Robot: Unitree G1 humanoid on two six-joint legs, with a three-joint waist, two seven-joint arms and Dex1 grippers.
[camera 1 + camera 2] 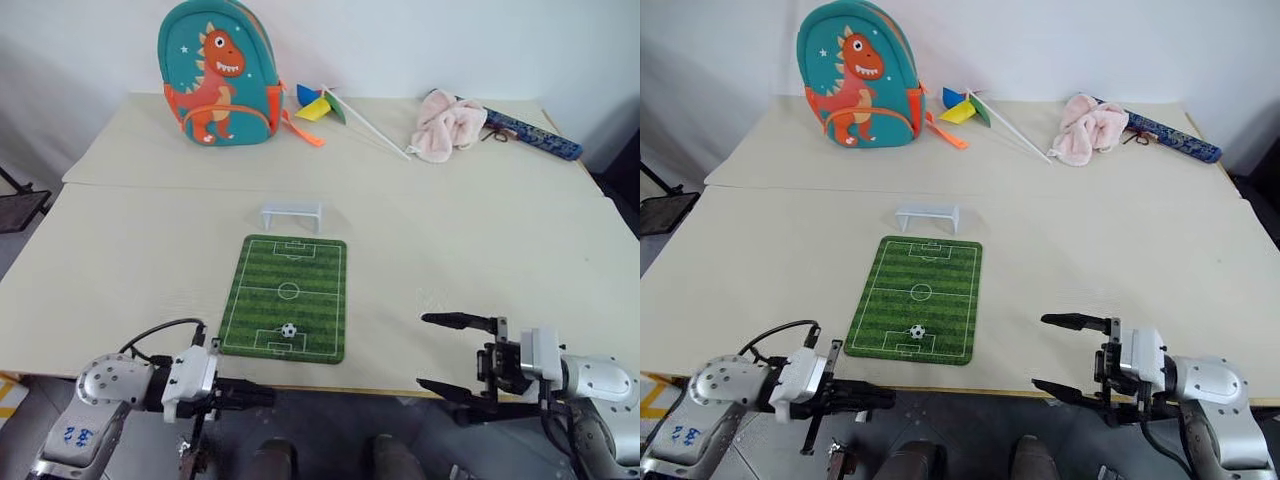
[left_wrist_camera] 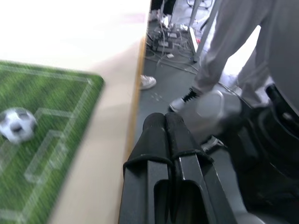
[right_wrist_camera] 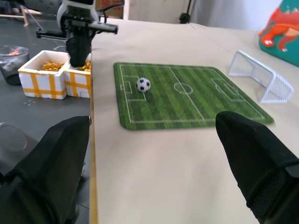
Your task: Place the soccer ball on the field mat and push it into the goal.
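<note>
The soccer ball (image 1: 288, 329) rests on the field mat (image 1: 285, 295), in the near goal box, and also appears as the ball (image 3: 143, 84) in the right wrist view. The white goal (image 1: 291, 215) stands just beyond the mat's far end, apart from it. My left gripper (image 1: 262, 396) is shut and empty, off the table's near edge, left of and below the mat. My right gripper (image 1: 432, 352) is open and empty at the near edge, well to the right of the mat.
A dinosaur backpack (image 1: 217, 72), a colourful pinwheel (image 1: 330, 106), a pink plush item (image 1: 447, 125) and a dark blue stick (image 1: 530, 133) lie along the far side. White and yellow bins (image 3: 51, 73) stand on the floor. A person's legs (image 2: 224, 56) are near the table.
</note>
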